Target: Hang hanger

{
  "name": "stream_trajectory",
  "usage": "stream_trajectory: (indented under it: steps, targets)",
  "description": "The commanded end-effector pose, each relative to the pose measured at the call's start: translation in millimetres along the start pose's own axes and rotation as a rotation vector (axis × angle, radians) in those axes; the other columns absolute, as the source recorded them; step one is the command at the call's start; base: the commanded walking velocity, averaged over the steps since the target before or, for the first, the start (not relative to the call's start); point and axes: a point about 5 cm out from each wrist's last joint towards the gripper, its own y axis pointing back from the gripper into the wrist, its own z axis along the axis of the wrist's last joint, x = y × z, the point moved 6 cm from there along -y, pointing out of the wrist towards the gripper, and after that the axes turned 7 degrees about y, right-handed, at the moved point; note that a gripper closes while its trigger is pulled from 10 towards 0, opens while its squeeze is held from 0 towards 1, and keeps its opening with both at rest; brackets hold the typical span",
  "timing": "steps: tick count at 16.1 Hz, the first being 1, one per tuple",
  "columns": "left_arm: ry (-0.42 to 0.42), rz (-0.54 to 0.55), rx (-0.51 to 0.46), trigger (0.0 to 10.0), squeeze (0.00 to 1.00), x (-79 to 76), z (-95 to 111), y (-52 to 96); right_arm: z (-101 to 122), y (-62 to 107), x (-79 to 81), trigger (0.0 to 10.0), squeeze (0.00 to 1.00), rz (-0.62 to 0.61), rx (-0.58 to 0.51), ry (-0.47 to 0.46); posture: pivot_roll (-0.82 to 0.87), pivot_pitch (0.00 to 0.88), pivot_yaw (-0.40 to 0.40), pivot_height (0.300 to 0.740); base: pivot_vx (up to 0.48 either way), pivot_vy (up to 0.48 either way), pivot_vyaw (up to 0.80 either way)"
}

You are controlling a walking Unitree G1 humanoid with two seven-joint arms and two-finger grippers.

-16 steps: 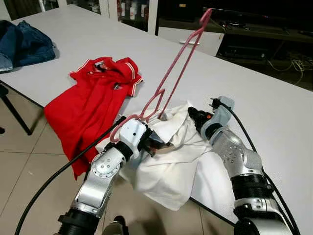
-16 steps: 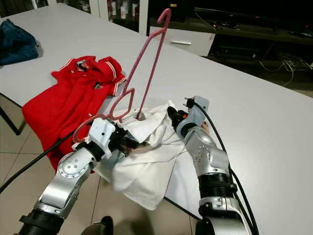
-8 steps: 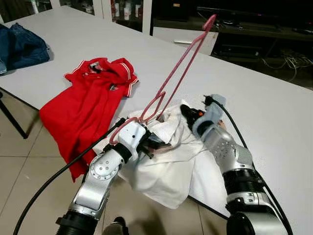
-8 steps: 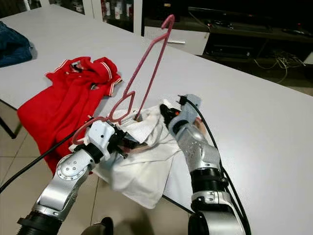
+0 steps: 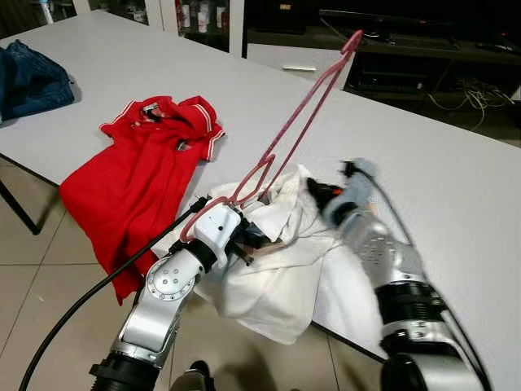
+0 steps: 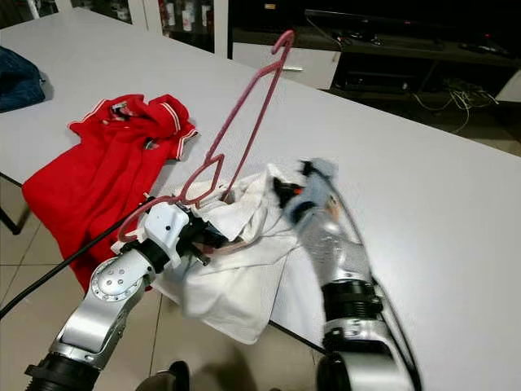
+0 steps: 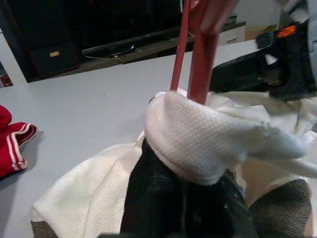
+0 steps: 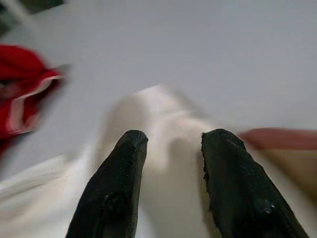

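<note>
Left wrist view puts us right on the action: the left tool [image 5: 244, 240] is clenched on the white shirt [image 5: 277, 269] where the pink hanger [image 5: 293, 134] runs into its collar, black fingers [image 7: 163, 208] buried under a fold of white knit. From the head cameras, that hanger stands tilted up and away from the left tool, hook high over the grey counter [image 5: 456, 187], lower end tucked in the shirt's neck.

Across the shirt, the right tool [image 8: 168, 163] hovers with fingers spread, nothing between them, white cloth just beyond the tips. That arm is blurred, so it looks to be on the move.

My read: the hanger is only partly seated, so the job here is working the collar over its shoulder. The left tool should hold firm and keep the hanger steady; the right should take just one layer of cloth near the collar and draw it away from the left tool, gently, or the knit will bunch or the hanger will slide out.

Count: one hanger, one white shirt, one red polo [image 5: 138, 175] well off beyond the left tool, one heap of dark blue clothing [image 5: 32, 77] farther still, two tools.
</note>
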Motion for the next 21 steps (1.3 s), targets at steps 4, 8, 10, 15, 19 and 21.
stream_trajectory:
  steps: [4,8,10,15,19,21]
  targets:
    - [0.014,-0.039,0.076,10.0,0.0,-9.6,-17.8,2.0,-15.5,2.7,-16.4,10.0,0.0,-0.057,0.042,-0.027,0.03,0.138,-0.052,0.74,0.0,0.0,0.0]
    - [0.012,-0.04,0.075,10.0,0.0,-10.1,-17.3,1.7,-11.5,-0.2,28.8,10.0,0.0,0.117,0.027,-0.094,0.04,0.138,-0.052,0.74,0.0,0.0,0.0]
    - [0.013,-0.039,0.075,10.0,0.0,-10.8,-17.5,2.0,3.9,-2.9,24.8,10.0,0.0,0.07,-0.042,-0.066,0.04,0.141,-0.056,0.74,0.0,0.0,0.0]
    - [0.016,-0.031,0.077,10.0,0.0,-10.6,-18.8,3.7,1.2,-4.4,23.9,10.0,0.0,0.073,-0.02,-0.046,0.04,0.143,-0.063,0.74,0.0,0.0,0.0]
    - [0.016,-0.005,0.062,10.0,0.0,-5.5,-15.1,2.9,-12.8,0.1,34.0,10.0,0.0,0.109,0.017,-0.035,0.04,0.152,-0.065,0.74,0.0,0.0,0.0]
    - [0.011,0.039,0.029,10.0,0.0,13.3,-5.4,3.8,-4.8,6.9,17.3,10.0,0.0,0.078,-0.011,-0.055,0.03,0.154,-0.065,0.74,0.0,0.0,0.0]
